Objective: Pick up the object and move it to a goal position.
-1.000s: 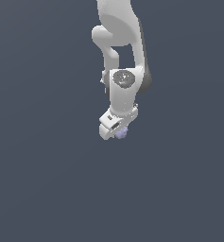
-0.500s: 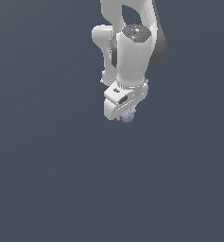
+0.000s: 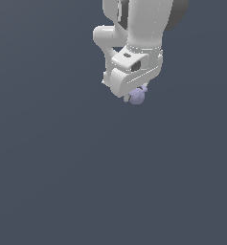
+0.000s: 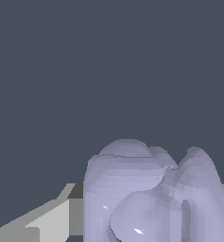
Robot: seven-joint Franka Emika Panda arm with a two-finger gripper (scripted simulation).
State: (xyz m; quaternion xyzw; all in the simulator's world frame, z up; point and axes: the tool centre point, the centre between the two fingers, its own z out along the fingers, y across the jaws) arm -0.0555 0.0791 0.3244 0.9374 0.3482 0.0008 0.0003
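Object (image 3: pixel 137 96): a small pale lavender, lumpy, roughly round blob, seated directly at the tip of the gripper (image 3: pixel 136 94), on the arm's own axis and not offset to either side. In the exterior view only its lower part shows beneath the white gripper body; the fingers themselves are mostly hidden behind that body. In the wrist view the object (image 4: pixel 151 194) fills the near field, with one grey finger (image 4: pixel 47 220) showing flat alongside it and a sliver of a second at the opposite edge. Judgement: the jaws are pinched on the blob, one finger to each side.

No desk, table or other carrying surface can be made out; the backdrop is uniform dark grey-blue, so the blob appears held off any support. No goal marker is visible in either view.

Long axis: none evident, since the blob is nearly round. Judgement: orientation will matter little; the coming move depends only on the grip holding while the arm carries its load.
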